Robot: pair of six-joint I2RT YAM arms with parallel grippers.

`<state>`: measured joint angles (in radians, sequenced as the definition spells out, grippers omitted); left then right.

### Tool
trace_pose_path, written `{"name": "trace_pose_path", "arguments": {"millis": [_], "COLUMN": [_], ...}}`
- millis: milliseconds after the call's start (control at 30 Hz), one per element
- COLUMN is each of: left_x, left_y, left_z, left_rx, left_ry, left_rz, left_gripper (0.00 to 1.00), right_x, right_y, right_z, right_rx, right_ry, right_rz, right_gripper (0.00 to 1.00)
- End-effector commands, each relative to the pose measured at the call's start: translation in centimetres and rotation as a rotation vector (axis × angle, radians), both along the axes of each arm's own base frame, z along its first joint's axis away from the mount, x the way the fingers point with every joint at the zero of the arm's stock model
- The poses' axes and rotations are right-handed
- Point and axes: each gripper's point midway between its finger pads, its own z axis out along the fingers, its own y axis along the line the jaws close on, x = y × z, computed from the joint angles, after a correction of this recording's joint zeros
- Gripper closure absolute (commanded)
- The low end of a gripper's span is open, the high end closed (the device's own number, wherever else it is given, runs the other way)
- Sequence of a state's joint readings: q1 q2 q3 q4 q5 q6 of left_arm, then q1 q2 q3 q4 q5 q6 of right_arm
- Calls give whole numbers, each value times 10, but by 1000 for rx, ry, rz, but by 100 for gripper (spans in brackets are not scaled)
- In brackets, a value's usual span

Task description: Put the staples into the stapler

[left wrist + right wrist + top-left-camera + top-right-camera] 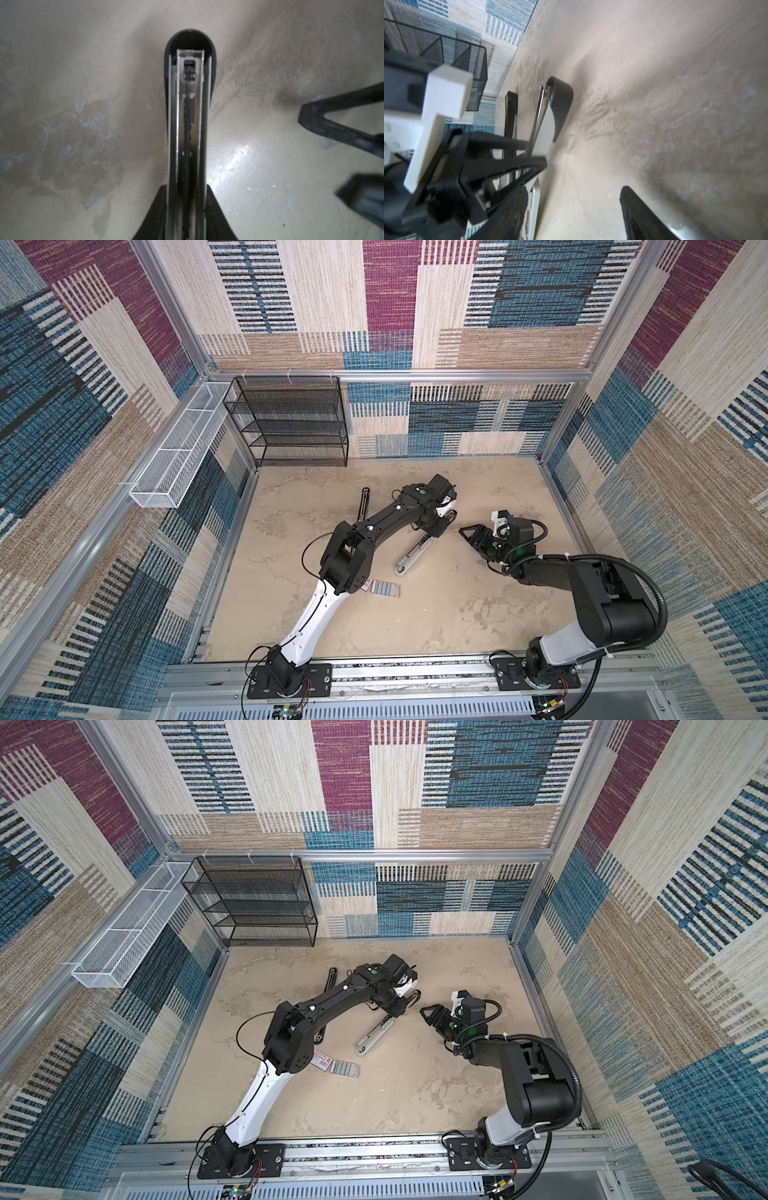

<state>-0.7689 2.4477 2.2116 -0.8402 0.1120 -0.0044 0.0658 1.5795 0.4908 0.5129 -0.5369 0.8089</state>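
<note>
While the left gripper (187,191) clamps the opened stapler (190,99), the empty, wide-open right gripper (471,537) should pinch the staples (386,588) squarely and lay them along its channel (188,158).

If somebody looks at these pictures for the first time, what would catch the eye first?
First the opened stapler in the middle of the table, its spring channel facing up, gripped at its far end by the left pincer. Just to the right of it hangs the right pincer, open and empty. The staples lie in rows nearer the front, beside the left arm's elbow.
</note>
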Motion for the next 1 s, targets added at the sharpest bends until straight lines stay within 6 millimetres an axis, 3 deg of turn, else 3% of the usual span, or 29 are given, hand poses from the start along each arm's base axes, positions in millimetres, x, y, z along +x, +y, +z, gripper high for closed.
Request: {"name": "trace_pose_path", "arguments": {"millis": [0,300,533,833,967], "left_x": [-2,-11,-18,-23,-25], "left_y": [-8,-13,-18,-23,-23], "left_z": [11,9,5,-4,-8], "left_rx": [-36,-52,-67,-67,-60], "left_ry": [-19,-6,20,43,47], "left_rz": [-30,-38,-46,-58,-55], "left_gripper": [87,85,84,78,71], "right_x": [19,39,49,61,64], "right_y": [3,11,21,21,20], "right_z": [24,9,1,-16,-21], "right_rx": [118,280,377,387,370], "right_ry": [-98,-98,-116,-91,-84], "right_rz": [-4,40,90,84,78], "right_gripper": [28,38,40,52,57]}}
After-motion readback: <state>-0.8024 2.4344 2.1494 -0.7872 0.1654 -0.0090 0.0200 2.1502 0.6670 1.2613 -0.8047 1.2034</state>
